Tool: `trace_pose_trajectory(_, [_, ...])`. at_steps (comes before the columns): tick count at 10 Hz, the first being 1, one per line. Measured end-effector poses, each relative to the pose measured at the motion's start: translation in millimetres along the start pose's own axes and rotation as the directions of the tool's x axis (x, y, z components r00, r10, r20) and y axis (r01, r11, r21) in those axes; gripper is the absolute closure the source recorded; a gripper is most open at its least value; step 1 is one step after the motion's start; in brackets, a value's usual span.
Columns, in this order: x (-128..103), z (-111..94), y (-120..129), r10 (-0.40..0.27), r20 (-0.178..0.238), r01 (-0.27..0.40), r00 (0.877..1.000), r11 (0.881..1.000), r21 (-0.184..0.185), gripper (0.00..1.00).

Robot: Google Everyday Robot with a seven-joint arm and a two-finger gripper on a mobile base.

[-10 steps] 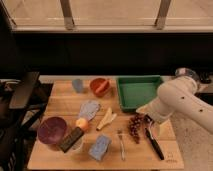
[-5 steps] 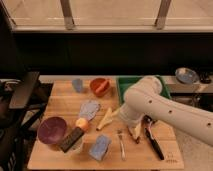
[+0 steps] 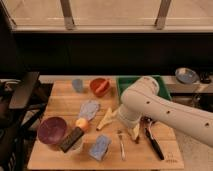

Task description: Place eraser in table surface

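Note:
The eraser [image 3: 71, 139], a small dark block with a brownish side, lies at the front left of the wooden table surface [image 3: 60, 100]. It is next to the purple bowl [image 3: 51, 130] and seems to rest across a white cup [image 3: 78, 146]. My white arm [image 3: 160, 110] reaches in from the right over the middle of the table. My gripper [image 3: 128, 121] is at the arm's lower left end, high over the table. It is right of the eraser and well apart from it.
An orange ball [image 3: 81, 123], a blue-grey sponge [image 3: 99, 147], a grey cloth [image 3: 89, 108], a yellowish piece [image 3: 107, 119], a fork [image 3: 121, 145] and a black-handled utensil [image 3: 154, 143] lie around. A blue cup [image 3: 77, 85], red bowl [image 3: 99, 86] and green tray [image 3: 126, 83] stand at the back.
My arm has swung left from the table's right edge to its middle. It now covers much of the green tray and the items on the right. The eraser has not moved.

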Motion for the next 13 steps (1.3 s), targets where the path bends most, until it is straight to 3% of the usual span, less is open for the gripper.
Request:
trace_pose_trajectory(3, [-2,-1,-11,-0.036,-0.004,0.036,0.999,0.999,0.009,0.2])
trace_pose_trajectory(6, [-30,-2,-54,-0.134,-0.017,0.134,0.991,0.991,0.021,0.2])
trace_pose_trajectory(10, [-96,7,-134,-0.29,-0.008,0.29,0.957,0.956,0.037,0.2])
trace_pose_trajectory(11, [-112,11,-151,-0.321,0.009,0.321,0.947,0.946,0.053,0.2])
trace_pose_trajectory(13, [-147,17,-184,-0.38,0.059,0.371,0.923,0.921,0.12,0.2])
